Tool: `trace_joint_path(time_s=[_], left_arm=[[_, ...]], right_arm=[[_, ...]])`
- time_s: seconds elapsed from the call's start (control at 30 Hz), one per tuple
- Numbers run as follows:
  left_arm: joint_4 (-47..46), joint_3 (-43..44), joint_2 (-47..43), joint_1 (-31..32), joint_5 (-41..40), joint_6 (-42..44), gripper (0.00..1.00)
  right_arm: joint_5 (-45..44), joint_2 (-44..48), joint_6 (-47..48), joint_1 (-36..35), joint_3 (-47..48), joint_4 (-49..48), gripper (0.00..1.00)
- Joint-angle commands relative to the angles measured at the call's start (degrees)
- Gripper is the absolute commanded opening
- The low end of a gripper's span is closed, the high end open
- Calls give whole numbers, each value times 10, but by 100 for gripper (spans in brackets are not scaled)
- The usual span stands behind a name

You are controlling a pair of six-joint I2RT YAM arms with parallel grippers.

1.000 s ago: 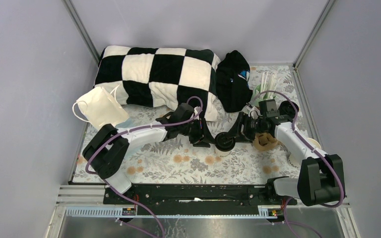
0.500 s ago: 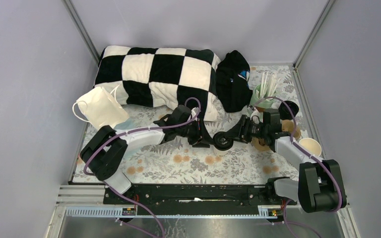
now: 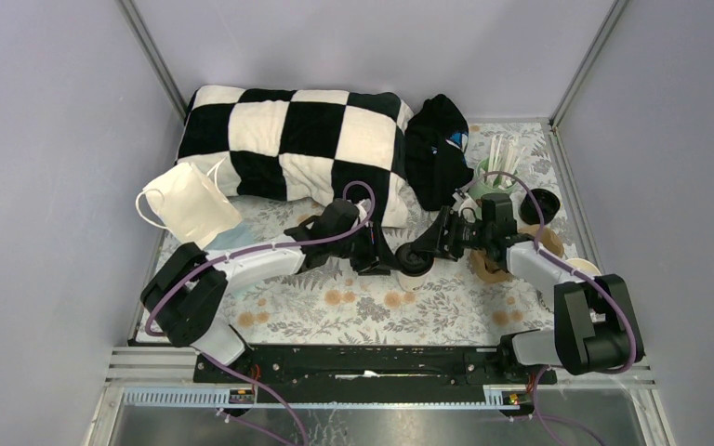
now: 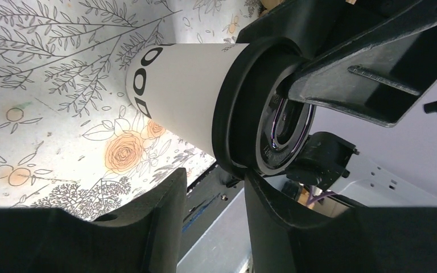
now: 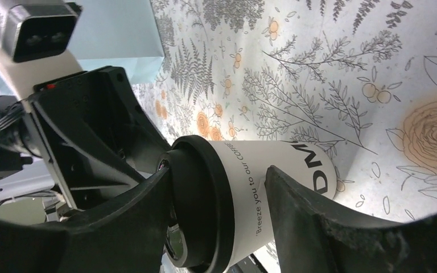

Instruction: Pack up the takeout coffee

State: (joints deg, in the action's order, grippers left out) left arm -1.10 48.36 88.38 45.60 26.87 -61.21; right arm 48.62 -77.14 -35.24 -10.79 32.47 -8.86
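- On the floral mat (image 3: 353,307), mid-table, the coffee cup (image 3: 416,262) is standing upright, black lid (image 4: 236,108) facing up.
- Checkered pillow (image 3: 288,139), mask (image 3: 186,204), pulp carrier (image 3: 488,265) are crowding around it.
- Left gripper (image 3: 386,255) is sitting with jaws apart beside the cup; grip unclear.
- Right gripper (image 5: 219,187) is straddling the cup with jaws spread; contact unclear.

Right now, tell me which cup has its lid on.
The white cup in the middle, capped in black. The other white cup, far right, stands open; the green cup holds white sticks.
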Motion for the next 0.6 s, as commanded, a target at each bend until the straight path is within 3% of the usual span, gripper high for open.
trace_joint_path(time_s=[0.0, 0.27, 0.57], left_arm=[[110, 38, 3, 14, -53, 59, 46], [112, 47, -5, 14, -40, 59, 49], [131, 48, -33, 13, -36, 63, 52]], right_arm=[[-55, -13, 27, -18, 29, 146, 67], [-71, 22, 51, -17, 54, 222, 71], [-85, 68, 67, -14, 72, 291, 83]])
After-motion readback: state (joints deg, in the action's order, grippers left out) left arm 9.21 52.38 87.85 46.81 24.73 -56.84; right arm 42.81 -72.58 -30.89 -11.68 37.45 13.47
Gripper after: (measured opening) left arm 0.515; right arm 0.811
